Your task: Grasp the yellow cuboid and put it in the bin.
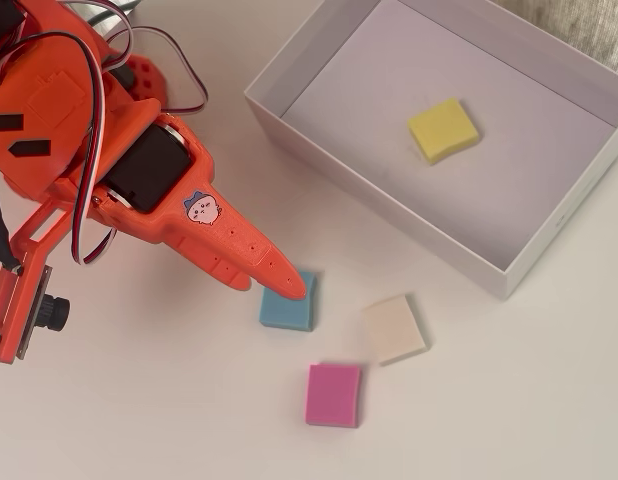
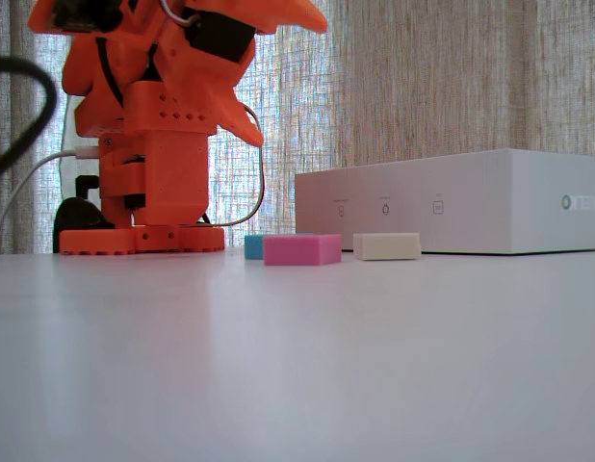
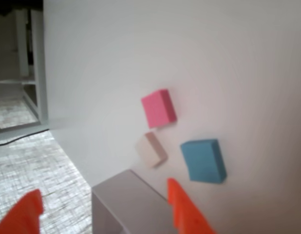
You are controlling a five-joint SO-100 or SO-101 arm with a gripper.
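Note:
The yellow cuboid (image 1: 443, 129) lies flat on the floor of the bin (image 1: 379, 200), near its middle; it shows only in the overhead view. The bin is a large white box with low walls, at the upper right in the overhead view. It stands at the right in the fixed view (image 2: 452, 202), and one corner shows in the wrist view (image 3: 126, 204). My orange gripper (image 1: 284, 280) is outside the bin, over the blue block's edge. In the fixed view it is a little above the table. In the wrist view the gripper (image 3: 103, 192) has its fingers apart and holds nothing.
A blue block (image 1: 289, 305), a cream block (image 1: 394, 328) and a pink block (image 1: 333, 394) lie on the white table in front of the bin. They also show in the fixed view: blue (image 2: 252, 247), pink (image 2: 301, 249), cream (image 2: 386, 246). The arm's base (image 2: 143, 192) stands at left.

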